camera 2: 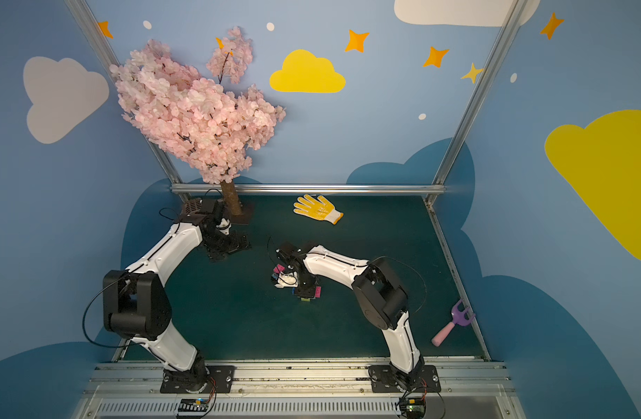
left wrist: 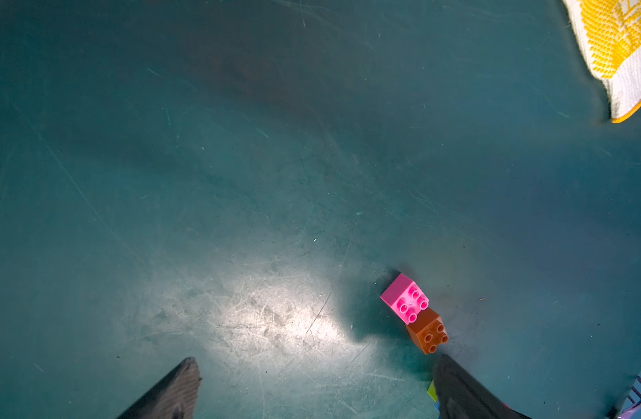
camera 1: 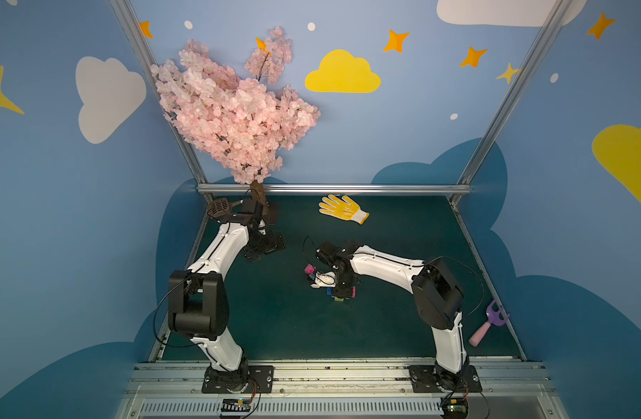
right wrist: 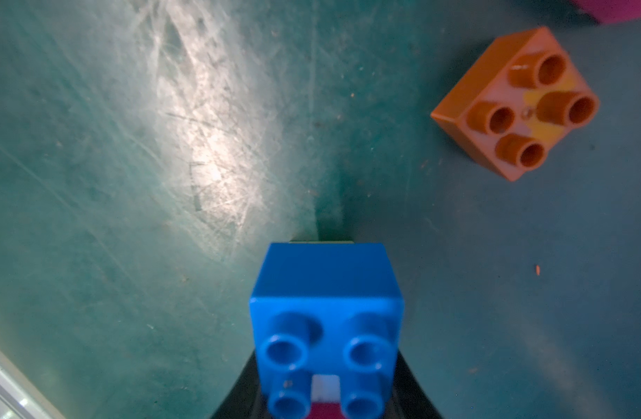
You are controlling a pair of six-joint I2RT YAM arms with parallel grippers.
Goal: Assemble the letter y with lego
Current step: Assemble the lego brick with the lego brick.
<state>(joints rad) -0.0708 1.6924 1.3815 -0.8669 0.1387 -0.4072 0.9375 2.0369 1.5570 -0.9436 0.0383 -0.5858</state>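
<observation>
A pink lego brick [left wrist: 406, 299] and an orange brick [left wrist: 428, 333] lie touching on the green mat, studs facing up; in both top views the pink one [camera 1: 309, 269] [camera 2: 278, 269] shows left of the right wrist. My right gripper [right wrist: 326, 362] is shut on a bright blue brick [right wrist: 326, 308], low over the mat, with the orange brick [right wrist: 518, 105] lying apart from it. Under that gripper [camera 1: 342, 290] show lime green [camera 1: 339, 299] and pink [camera 1: 353, 292] bricks, joined to the blue one. My left gripper [left wrist: 317, 359] is open and empty, back near the tree [camera 1: 266, 248].
A yellow glove [camera 1: 342, 208] lies at the back of the mat. The blossom tree's trunk [camera 1: 257, 196] stands at the back left, next to a brown brush [camera 1: 217, 207]. A purple and pink toy rake [camera 1: 489, 323] lies by the right edge.
</observation>
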